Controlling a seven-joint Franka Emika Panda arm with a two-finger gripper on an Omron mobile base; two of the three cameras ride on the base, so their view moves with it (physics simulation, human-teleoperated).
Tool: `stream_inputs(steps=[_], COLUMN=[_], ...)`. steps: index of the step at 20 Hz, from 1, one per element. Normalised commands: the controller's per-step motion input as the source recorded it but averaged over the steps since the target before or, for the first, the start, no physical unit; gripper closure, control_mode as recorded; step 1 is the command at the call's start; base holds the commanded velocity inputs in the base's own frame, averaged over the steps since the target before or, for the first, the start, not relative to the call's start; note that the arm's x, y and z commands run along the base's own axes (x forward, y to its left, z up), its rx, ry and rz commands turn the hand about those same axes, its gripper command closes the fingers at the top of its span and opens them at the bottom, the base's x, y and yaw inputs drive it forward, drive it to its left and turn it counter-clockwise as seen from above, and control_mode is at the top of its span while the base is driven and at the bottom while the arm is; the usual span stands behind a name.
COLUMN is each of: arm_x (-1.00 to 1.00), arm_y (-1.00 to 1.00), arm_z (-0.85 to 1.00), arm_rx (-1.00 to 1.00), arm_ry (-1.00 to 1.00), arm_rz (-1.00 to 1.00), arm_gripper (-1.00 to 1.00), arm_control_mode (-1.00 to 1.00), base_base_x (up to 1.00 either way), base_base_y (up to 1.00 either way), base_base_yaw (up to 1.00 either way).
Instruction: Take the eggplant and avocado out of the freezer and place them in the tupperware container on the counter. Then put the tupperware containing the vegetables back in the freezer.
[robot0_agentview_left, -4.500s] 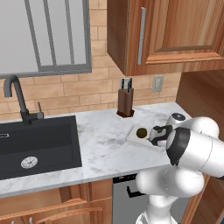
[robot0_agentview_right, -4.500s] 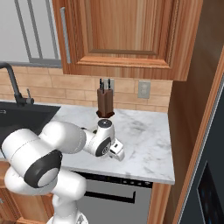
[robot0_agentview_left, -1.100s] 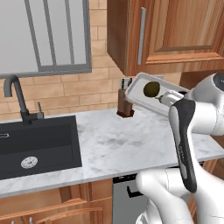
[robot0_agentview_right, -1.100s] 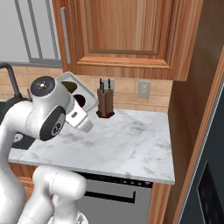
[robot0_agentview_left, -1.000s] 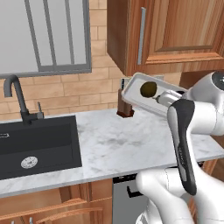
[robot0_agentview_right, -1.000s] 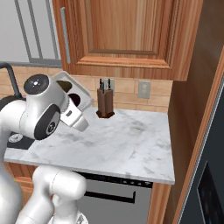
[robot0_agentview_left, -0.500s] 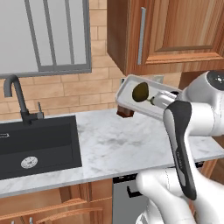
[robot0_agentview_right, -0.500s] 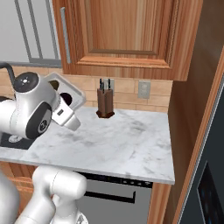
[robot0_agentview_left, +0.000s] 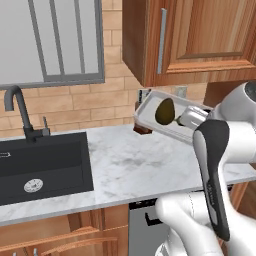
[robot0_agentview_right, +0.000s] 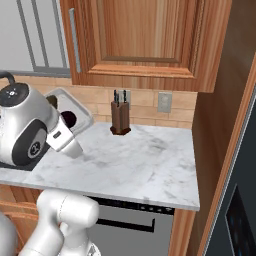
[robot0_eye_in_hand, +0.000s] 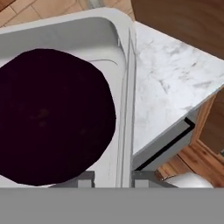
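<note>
The pale, translucent, shallow rectangular tupperware container (robot0_agentview_left: 150, 116) hangs tilted in the air above the white-grey veined marble surface (robot0_agentview_left: 135, 165), lifted clear of it, in front of the brick back wall and below the wooden upper cupboards (robot0_agentview_left: 200, 37). The gripper (robot0_eye_in_hand: 113, 178) is nearly pressed together, pinching the container's low rim; in the hand view the thin wall runs straight down between the two dark finger tips (robot0_eye_in_hand: 85, 178). Inside the tray lie the olive-brown rounded avocado (robot0_agentview_left: 165, 111) toward its far left end and the dark purple, almost black eggplant (robot0_eye_in_hand: 48, 116) just beside the gripped rim, resting against the tray floor. A brown wooden knife block (robot0_agentview_right: 119, 119) stands on the surface at the back wall, partly behind the raised tray in the left base view. A black sink (robot0_agentview_left: 42, 165) with a dark tap sits to the left.
</note>
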Motion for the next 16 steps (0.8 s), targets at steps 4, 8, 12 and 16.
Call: stream_inputs(steps=[4, 8, 12, 16], arm_x=[-0.33, -0.06, 0.0, 0.0], arm_y=[0.01, 0.04, 0.12, 0.19], arm_z=[0.16, 0.0, 0.0, 0.0], arm_rx=[0.11, 0.18, 0.15, 0.05], arm_ry=[0.26, 0.06, -0.01, 0.0], arm_rz=[-0.22, -0.21, -0.27, -0.35], arm_gripper=[1.0, 1.0, 1.0, 1.0], arm_control_mode=[-1.0, -1.0, -1.0, -1.0], base_base_x=[0.0, 0.0, 0.0, 0.0], base_base_y=[0.0, 0.0, 0.0, 0.0], base_base_yaw=[0.0, 0.0, 0.0, 0.0])
